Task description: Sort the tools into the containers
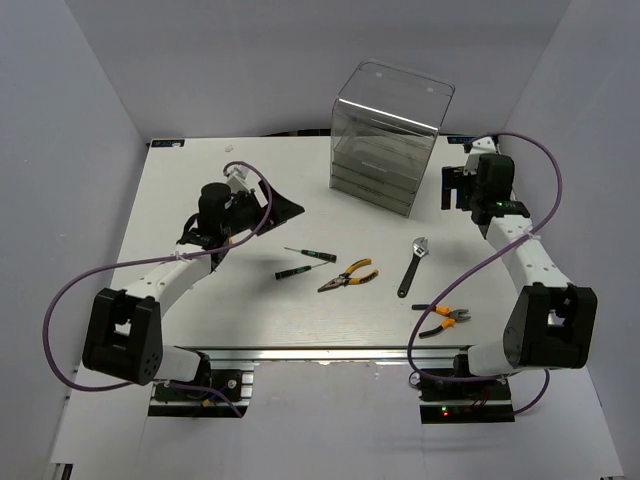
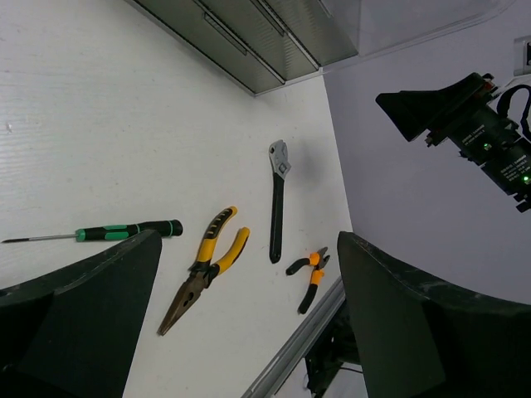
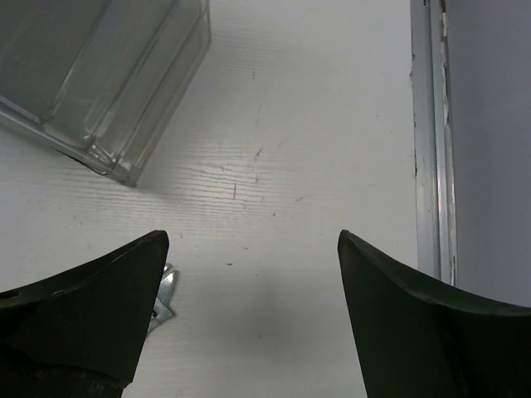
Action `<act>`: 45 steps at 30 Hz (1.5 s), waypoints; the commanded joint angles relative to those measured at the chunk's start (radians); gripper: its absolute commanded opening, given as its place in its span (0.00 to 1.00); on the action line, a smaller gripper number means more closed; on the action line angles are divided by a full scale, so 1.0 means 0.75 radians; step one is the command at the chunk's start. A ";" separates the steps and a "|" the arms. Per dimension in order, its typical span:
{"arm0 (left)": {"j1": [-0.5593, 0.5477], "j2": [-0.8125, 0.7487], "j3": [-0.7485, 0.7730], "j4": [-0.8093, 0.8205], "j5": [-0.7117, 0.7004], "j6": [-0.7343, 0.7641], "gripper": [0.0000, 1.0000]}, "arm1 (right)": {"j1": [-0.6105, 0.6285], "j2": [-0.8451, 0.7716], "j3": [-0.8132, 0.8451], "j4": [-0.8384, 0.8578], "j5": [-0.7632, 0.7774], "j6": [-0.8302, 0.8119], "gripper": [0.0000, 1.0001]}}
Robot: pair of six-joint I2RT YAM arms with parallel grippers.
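Top external: left end effector [image 1: 287,208] was open and held nothing, over the desk [image 1: 200,300] left of the cabinet [image 1: 390,120]; right end effector [image 1: 452,186] was open and held nothing, just beside the cabinet's right side; jaw gaps were hard to judge from above, but both wrist views showed them wide apart. All tools lay loose on the desk in front of the cabinet, outside the drawers [image 1: 372,182]: far screwdriver [image 1: 310,253]; near screwdriver [image 1: 292,271] just below it; pliers [image 1: 348,277] beside that; wrench [image 1: 414,266] further right; cutters [image 1: 445,318] near the right arm's base. Drawer contents couldn't be made out through the smoky walls; purple cables [image 1: 60,310] looped off both arms.

Left wrist: left fingers [image 2: 83,315] were cut off at the bottom edge; only one screwdriver showed, which of the two I couldn't tell; the cabinet was cropped to its lower drawer fronts; any marking on the wrench head was too small to read; a green LED [image 2: 524,178] glowed on the right arm at the frame edge.

Right wrist: right fingers [image 3: 415,323] were cut off at the bottom edge too; only one cabinet corner showed, top left; the desk's edge rail [image 3: 427,124] ran down the right; a small silver piece [image 3: 164,297] poked out from behind the left-hand finger, mostly hidden, couldn't identify it.
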 commanded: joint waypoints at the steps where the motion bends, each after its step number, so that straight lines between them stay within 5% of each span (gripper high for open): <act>1: -0.016 -0.004 0.071 0.034 0.027 -0.023 0.98 | -0.002 -0.001 0.104 -0.009 -0.122 -0.014 0.90; 9: -0.066 0.108 0.184 0.058 0.037 -0.066 0.95 | -0.002 -0.033 0.172 -0.306 -0.993 -0.503 0.89; 17: -0.131 0.327 0.317 0.316 0.110 -0.189 0.90 | -0.002 -0.037 0.217 -0.506 -1.296 -0.766 0.90; 21: -0.182 0.448 0.439 0.337 0.043 -0.195 0.90 | -0.002 -0.098 0.117 -0.431 -1.437 -0.742 0.89; 29: -0.276 0.709 0.679 0.392 -0.226 -0.263 0.84 | -0.002 -0.203 -0.033 -0.016 -1.383 -0.460 0.89; 45: -0.329 1.117 1.086 0.467 -0.409 -0.406 0.59 | -0.039 -0.277 -0.094 0.150 -1.348 -0.331 0.88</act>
